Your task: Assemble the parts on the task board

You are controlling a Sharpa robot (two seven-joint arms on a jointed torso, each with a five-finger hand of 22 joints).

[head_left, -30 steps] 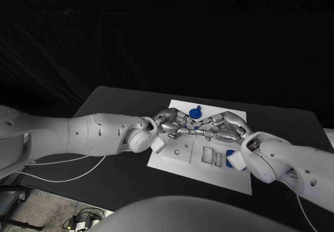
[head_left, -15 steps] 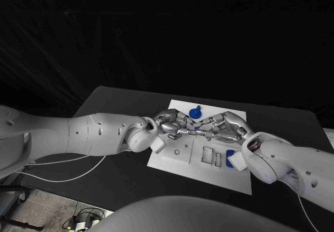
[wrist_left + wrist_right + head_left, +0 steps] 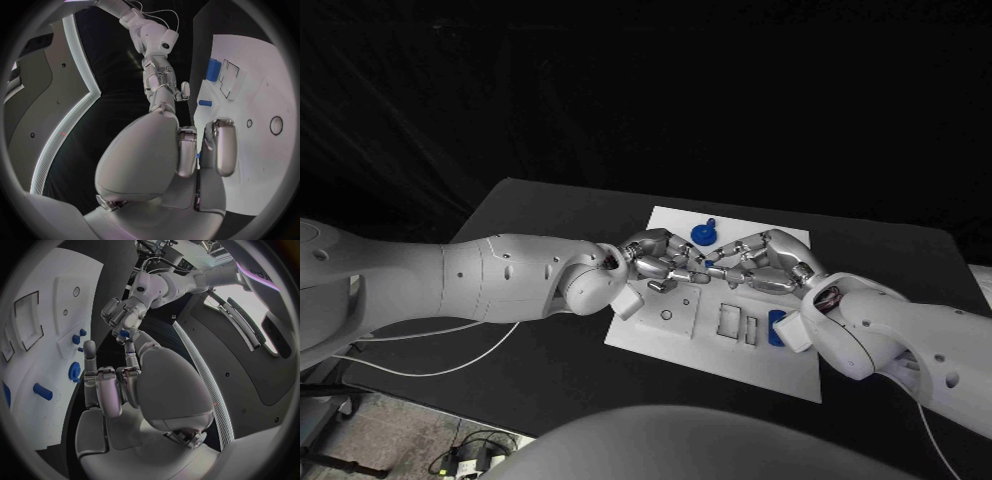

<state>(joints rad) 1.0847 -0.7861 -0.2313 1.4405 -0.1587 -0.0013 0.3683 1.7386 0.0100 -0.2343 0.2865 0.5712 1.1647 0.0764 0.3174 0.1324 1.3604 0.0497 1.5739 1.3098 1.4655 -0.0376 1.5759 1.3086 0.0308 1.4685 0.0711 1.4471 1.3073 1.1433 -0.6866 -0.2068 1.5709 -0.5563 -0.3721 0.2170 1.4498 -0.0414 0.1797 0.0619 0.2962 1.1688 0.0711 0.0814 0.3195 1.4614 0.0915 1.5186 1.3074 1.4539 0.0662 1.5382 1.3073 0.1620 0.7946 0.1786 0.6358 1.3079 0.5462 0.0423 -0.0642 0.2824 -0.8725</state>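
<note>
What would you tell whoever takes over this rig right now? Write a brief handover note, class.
Right robot hand pinches a small blue part above the task board. Left robot hand meets it fingertip to fingertip; whether it grips too is unclear. On the board: blue knob at the far edge, blue cylinder by the right wrist. Done: hard to tell. Left: seat the held part, then the rest.

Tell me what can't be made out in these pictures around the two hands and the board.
- Head view: the left hand and right hand meet over the task board; their fingers hide what sits between them, so any left-hand grip is unclear.
- Head view: the blue part by the right wrist is half covered by the arm.
- Left wrist view: the hand's own palm hides the nearest stretch of the board.
</note>
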